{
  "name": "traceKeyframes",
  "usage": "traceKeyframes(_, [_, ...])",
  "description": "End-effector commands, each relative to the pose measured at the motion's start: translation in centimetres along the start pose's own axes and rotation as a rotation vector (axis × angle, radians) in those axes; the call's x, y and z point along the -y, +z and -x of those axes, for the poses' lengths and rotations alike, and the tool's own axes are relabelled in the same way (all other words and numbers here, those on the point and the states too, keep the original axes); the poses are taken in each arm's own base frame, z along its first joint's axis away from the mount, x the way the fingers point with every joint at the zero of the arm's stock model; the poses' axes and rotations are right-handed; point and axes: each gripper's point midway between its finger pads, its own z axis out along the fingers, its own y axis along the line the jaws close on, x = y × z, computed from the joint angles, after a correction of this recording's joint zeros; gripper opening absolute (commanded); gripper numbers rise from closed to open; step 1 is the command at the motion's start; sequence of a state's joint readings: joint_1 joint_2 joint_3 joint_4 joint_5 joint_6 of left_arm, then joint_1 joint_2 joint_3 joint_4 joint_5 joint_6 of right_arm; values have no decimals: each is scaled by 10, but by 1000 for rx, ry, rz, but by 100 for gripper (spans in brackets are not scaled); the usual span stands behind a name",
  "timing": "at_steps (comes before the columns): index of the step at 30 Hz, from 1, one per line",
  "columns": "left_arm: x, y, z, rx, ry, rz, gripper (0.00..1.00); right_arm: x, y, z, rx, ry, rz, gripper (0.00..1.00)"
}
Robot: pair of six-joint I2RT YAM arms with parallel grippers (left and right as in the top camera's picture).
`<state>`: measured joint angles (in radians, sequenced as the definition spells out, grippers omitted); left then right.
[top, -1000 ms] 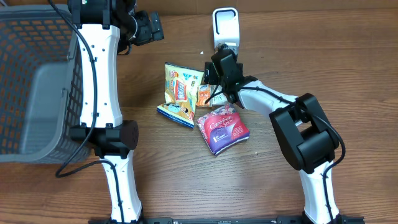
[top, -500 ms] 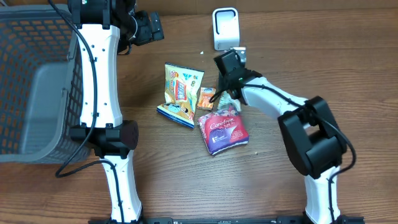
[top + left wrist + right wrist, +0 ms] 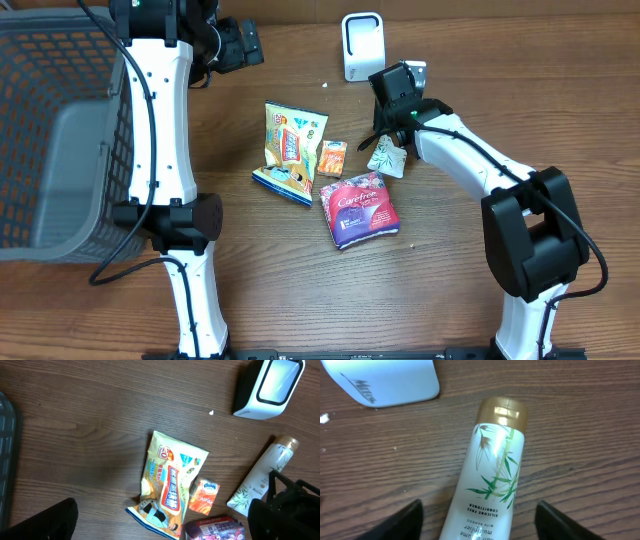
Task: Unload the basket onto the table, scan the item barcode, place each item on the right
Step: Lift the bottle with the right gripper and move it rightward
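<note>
a: right pincer (image 3: 479,507): fingers spread wide, one on each side of the bottle (image 3: 490,475), neither pressing on it. nothing is clamped.

b: where does the bottle lie?

a: flat on the table (image 3: 470,40), gold cap pointing toward the scanner (image 3: 385,380), near it but apart.

b: what has changed from a second ago?

a: the right arm was bent over the orange pack (image 3: 333,157) and hid part of it. it has swung out to its right, so the pack shows whole. the bottle has shifted that way too and lies farther from the pack. the left arm has not moved.

b: and the left pincer (image 3: 162,505)?

a: jaws fully apart and empty, raised over the yellow snack bag (image 3: 172,480).

b: do the views differ?

a: from overhead the bottle is mostly hidden under the right arm, only a white scrap showing. the left wrist view gives its whole length, with the lower end beside the right pincer. the right wrist view is close enough to show the green bamboo print and small lettering, though not the bottom end. only the overhead shows most of the basket (image 3: 60,120) and the whole pink pack (image 3: 358,208).
</note>
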<state>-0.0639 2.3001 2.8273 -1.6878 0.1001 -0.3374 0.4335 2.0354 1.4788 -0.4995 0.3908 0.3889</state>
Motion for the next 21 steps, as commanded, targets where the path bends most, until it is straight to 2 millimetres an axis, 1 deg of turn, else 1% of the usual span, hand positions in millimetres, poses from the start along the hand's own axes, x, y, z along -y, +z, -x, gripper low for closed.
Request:
traceKeyframes(1, [0, -6, 1, 15, 1, -1, 100, -9, -33, 27, 59, 38, 83, 78])
traceKeyframes(2, [0, -6, 1, 15, 1, -1, 100, -14, -33, 23, 40, 43, 114, 82])
traceKeyframes(4, [0, -6, 1, 15, 1, -1, 100, -23, -31, 10, -24, 108, 160, 84])
traceKeyframes(6, [0, -6, 1, 15, 1, -1, 100, -24, -25, 1, -62, 166, 161, 87])
traceKeyframes(8, [0, -6, 1, 15, 1, -1, 99, -24, -18, -5, -77, 197, 148, 87])
traceKeyframes(10, [0, -6, 1, 15, 1, -1, 100, -25, -6, -13, -98, 240, 135, 87])
traceKeyframes(12, [0, -6, 1, 15, 1, -1, 100, -25, 4, -17, -98, 224, 123, 85])
traceKeyframes(13, [0, -6, 1, 15, 1, -1, 99, -18, 10, -18, -82, 220, 77, 84])
traceKeyframes(16, [0, -6, 1, 15, 1, -1, 100, 0, 16, -15, -37, 212, -26, 84])
traceKeyframes(18, [0, -6, 1, 15, 1, -1, 100, 5, 16, -12, -15, 213, -54, 83])
traceKeyframes(19, [0, -6, 1, 15, 1, -1, 100, 8, 16, -7, 14, 217, -76, 79])
traceKeyframes(21, [0, -6, 1, 15, 1, -1, 100, 6, 16, -3, 28, 223, -66, 77])
